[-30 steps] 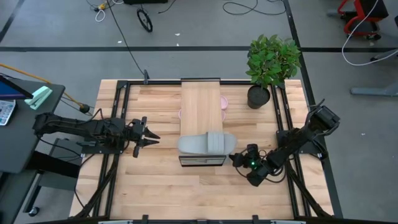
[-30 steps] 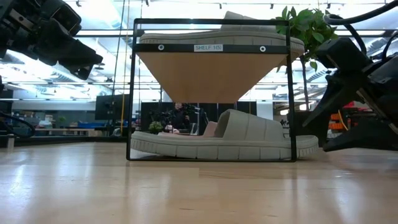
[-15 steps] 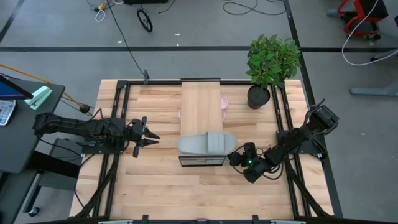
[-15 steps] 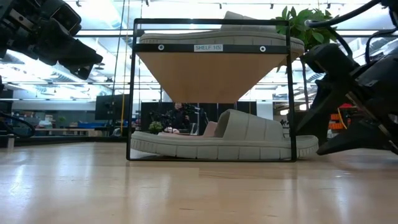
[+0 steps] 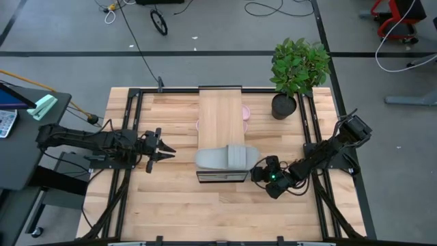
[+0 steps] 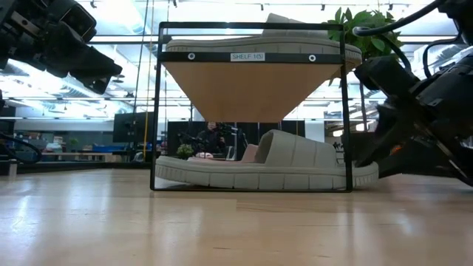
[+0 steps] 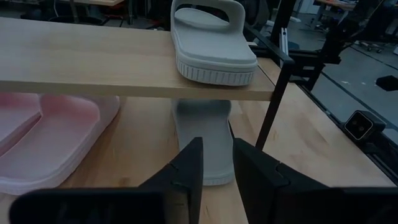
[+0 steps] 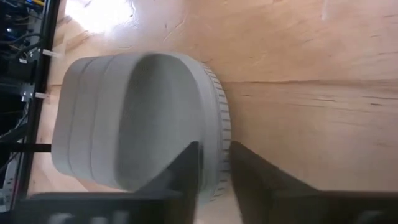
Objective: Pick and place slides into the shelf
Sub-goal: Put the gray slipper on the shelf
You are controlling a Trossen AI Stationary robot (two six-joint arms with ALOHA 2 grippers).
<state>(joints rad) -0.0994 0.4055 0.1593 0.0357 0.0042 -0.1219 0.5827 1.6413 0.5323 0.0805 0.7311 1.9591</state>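
High view: the right hand (image 5: 263, 175) sits low at the end of the lower soft grey ribbed-strap slide (image 6: 266, 166), fingers nearly closed and gripping its rim, probably to nudge it fully under the narrow light-wood, dark-framed shelf (image 5: 220, 113) at the worktop's centre. The left hand (image 5: 158, 150) waits toward the left edge, fingers nearly closed. The left wrist view shows a second grey slide (image 7: 208, 37) on the plank and the light pink slides (image 7: 50, 134) beneath.

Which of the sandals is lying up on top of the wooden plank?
A grey slide lies on the shelf's plank; the other grey slide and the pink pair sit underneath.
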